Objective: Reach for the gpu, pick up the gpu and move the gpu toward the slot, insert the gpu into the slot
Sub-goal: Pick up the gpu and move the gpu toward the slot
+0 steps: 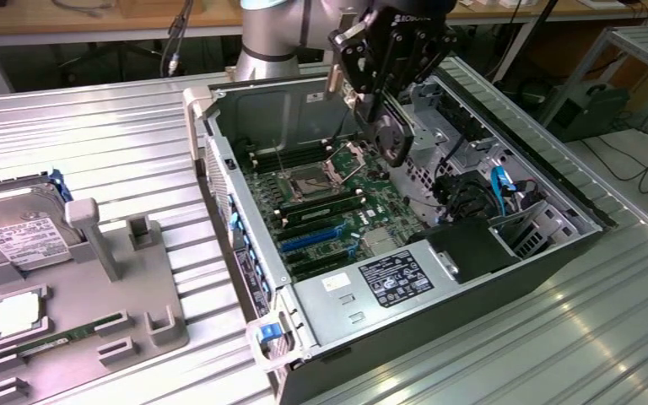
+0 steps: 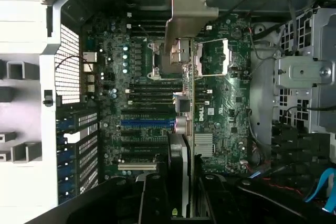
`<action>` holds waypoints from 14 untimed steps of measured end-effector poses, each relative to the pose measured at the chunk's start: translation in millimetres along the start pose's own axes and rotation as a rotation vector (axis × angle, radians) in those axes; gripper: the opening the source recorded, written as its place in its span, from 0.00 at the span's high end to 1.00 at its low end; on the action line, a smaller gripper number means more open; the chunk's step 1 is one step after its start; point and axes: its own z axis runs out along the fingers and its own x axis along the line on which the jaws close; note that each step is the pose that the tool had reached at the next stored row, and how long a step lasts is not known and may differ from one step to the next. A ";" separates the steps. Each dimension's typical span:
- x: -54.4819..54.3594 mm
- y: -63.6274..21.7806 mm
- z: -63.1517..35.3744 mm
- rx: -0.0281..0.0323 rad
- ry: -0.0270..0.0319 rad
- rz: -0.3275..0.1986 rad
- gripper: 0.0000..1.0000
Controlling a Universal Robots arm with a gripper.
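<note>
Slots [image 1: 307, 242], blue, lie on the board low inside the open case [image 1: 223, 169] on the surface [image 1: 99, 143]. Up and toward the exterior view's right of them hangs the gpu [image 1: 393, 139], on its edge, well clear of the board. The pincer [image 1: 378, 105] grips it from above, fingers narrowly parted around the card. In the wrist view the card's long axis seems to cross the slots' line, not follow it.

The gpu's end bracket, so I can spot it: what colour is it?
Silver-grey metal; the gpu bracket shows best in the wrist view.
</note>
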 end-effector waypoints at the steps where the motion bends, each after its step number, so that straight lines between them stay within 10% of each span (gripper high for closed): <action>1: -5.1 0.0 0.2 0.0000 0.0000 0.000 0.72; 8: -30.5 -0.2 1.5 0.0000 0.0000 0.000 0.72; 14: -30.9 -0.1 1.5 0.0000 0.0000 0.000 0.72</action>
